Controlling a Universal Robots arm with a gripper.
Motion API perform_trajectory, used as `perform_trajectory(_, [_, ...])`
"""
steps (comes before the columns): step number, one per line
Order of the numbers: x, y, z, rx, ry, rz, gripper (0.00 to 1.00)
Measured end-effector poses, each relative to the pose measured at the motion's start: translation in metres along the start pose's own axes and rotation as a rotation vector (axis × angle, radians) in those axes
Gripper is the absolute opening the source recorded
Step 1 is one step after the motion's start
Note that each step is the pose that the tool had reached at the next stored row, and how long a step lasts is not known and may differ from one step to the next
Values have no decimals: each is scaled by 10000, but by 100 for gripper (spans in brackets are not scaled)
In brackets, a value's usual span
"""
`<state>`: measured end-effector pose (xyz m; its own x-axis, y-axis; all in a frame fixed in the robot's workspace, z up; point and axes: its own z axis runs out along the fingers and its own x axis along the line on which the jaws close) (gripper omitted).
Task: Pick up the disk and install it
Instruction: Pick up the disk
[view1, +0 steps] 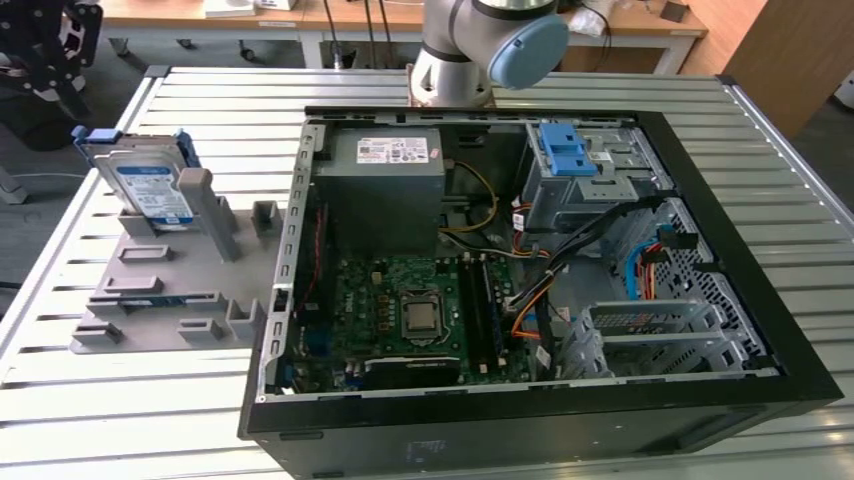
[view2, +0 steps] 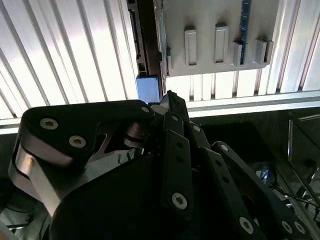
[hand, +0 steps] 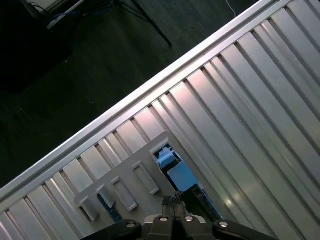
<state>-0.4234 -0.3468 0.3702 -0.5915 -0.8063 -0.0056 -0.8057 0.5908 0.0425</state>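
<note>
Fingers: the fingers (hand: 172, 204) look pressed together in both wrist views, with nothing between them.
Gripper: the gripper (hand: 175, 201) hangs over the bench and looks down on the disk's blue bracket. The bracket is near the fingertips but not touching them.
Disk: the disk (view1: 144, 185) stands upright on edge in a slot of the grey holder. Its white-and-blue label shows in the exterior view and the blue bracket frames it. It sits near the bench corner where the edge at the exterior view's left meets the edge carrying the arm's base.
Holder: the grey holder (view1: 160, 290) lies flat on the bench (view1: 174, 100), along the edge at the exterior view's left and just beside the computer case. Its other slots show as raised tabs in the second wrist view.
Computer case: the computer case (view1: 534, 412) lies open in the middle of the bench. The cage with two blue latches (view1: 574, 150) is at the end of the case nearest the arm (view1: 481, 45), next to the grey power-supply box (view1: 380, 190).
Step in hand: judged to be the approach for the pick. The disk is not yet gripped and nothing is installed.
Next move calls for: by this judgement, the fingers must part wide enough to straddle the disk's thin top edge and line up squarely over it. The lift then has to go straight up out of the slot so the bracket does not snag on the holder's posts.
</note>
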Motion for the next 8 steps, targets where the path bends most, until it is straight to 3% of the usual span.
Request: perform_trajectory(8, [0,0,10,-4,59,-1459,11])
